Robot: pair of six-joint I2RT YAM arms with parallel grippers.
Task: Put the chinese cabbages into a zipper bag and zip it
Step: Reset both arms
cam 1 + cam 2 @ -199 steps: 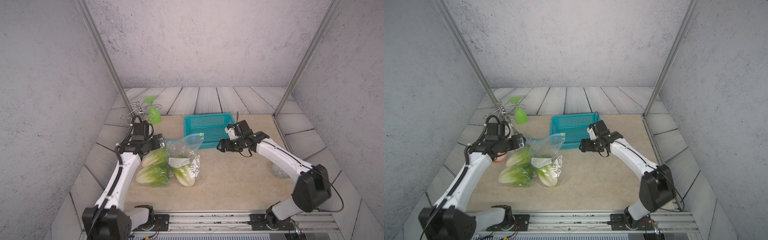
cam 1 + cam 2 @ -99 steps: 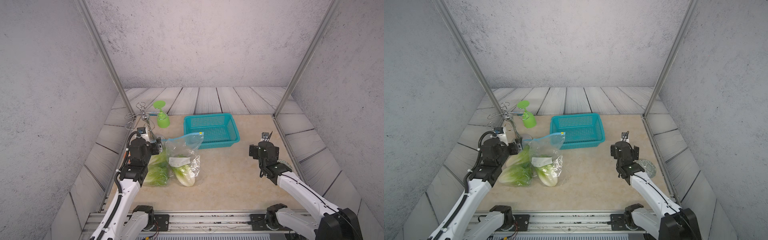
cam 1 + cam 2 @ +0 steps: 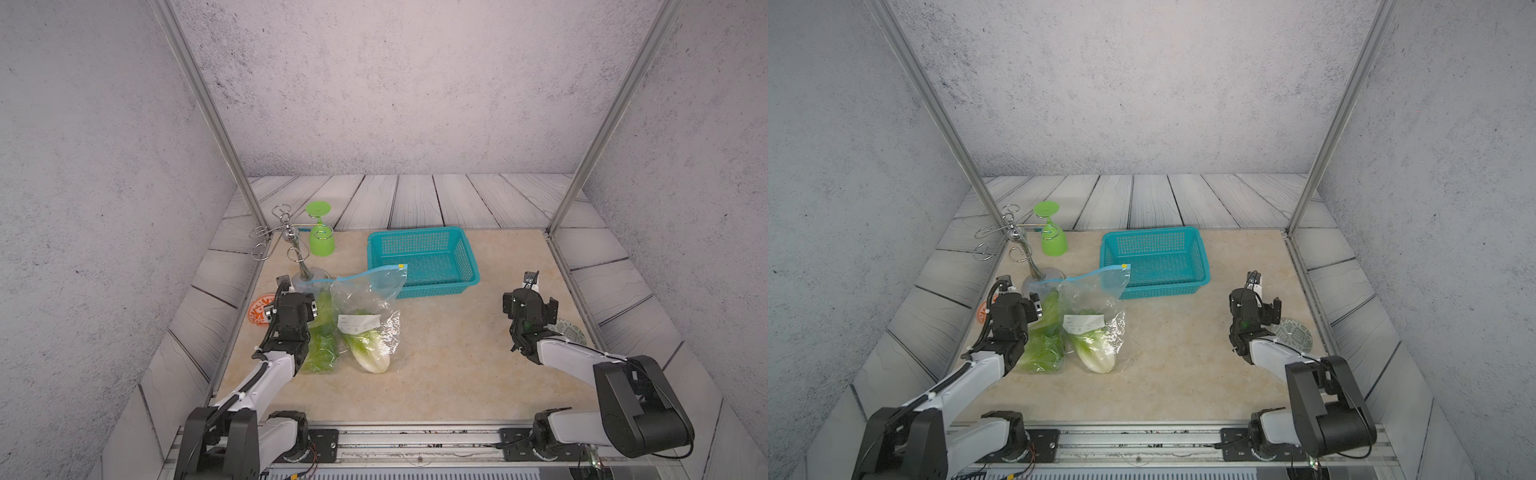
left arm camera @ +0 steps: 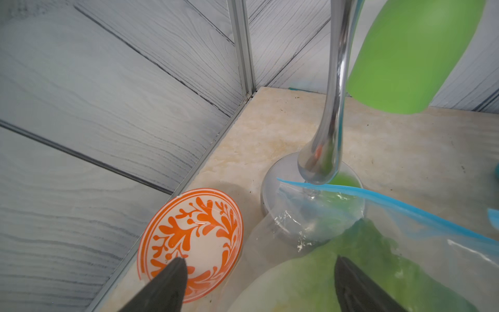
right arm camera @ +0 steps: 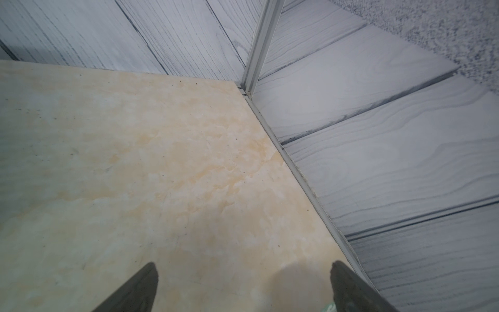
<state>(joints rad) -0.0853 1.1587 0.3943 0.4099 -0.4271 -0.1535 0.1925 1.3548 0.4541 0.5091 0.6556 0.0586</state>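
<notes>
A clear zipper bag (image 3: 365,307) lies on the table left of centre. Its blue zip strip (image 3: 374,276) is at the far end, with a yellow slider (image 3: 401,266) on the right. I cannot tell if the zip is closed. The chinese cabbages show through the plastic: one with a white base (image 3: 370,357) and leafy green ones (image 3: 322,349) beside my left arm. My left gripper (image 3: 293,309) (image 4: 259,270) is open over the bag's left edge, holding nothing. My right gripper (image 3: 528,307) (image 5: 244,270) is open above bare table at the right.
A teal basket (image 3: 422,262) stands behind the bag. A metal glass rack (image 3: 291,241) with a hanging green goblet (image 3: 321,237) is at the back left. An orange-patterned plate (image 4: 189,240) lies by the left wall. A green-patterned plate (image 3: 569,332) is beside my right arm.
The left gripper has drawn back slightly toward the front. The right gripper left the basket's front edge for the right side. The bag and cabbages have not moved.
</notes>
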